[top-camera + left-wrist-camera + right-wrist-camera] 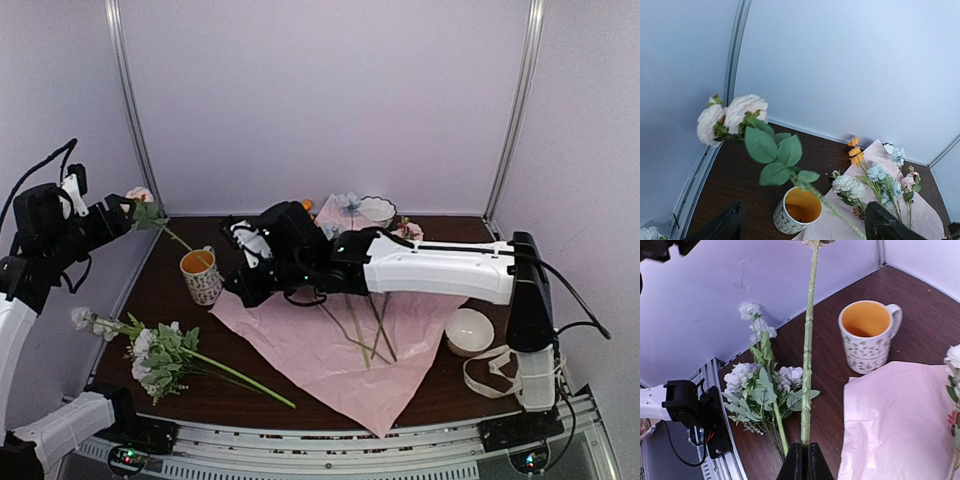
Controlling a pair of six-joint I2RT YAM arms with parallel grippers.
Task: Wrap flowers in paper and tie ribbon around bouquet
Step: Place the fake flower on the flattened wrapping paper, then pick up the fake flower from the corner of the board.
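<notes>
Bench point(440, 400): dark brown, everything sits on it.
Paper point(320, 345): spread flat mid-bench, pink side up, one corner pointing at the near edge. Right arm reaches across it from the right.
Flowers point(160, 352): loose leafy bunch lying on the left of the bench, off the paper. A few more blooms point(875, 180) lie at the paper's far corner, stems trailing back across the sheet.
Rose point(740, 112): single pale stem, up in the air at far left above the mug point(201, 275).
Right pincer point(804, 450): clamped on the rose's stem at its lower end.
Left pincer point(125, 212): raised, jaws wide, by the rose head, gripping nothing.
Bowl point(468, 330): white, just off the paper's right edge.
Ribbon point(497, 372): loose loops beside that bowl, near the right arm's base.
</notes>
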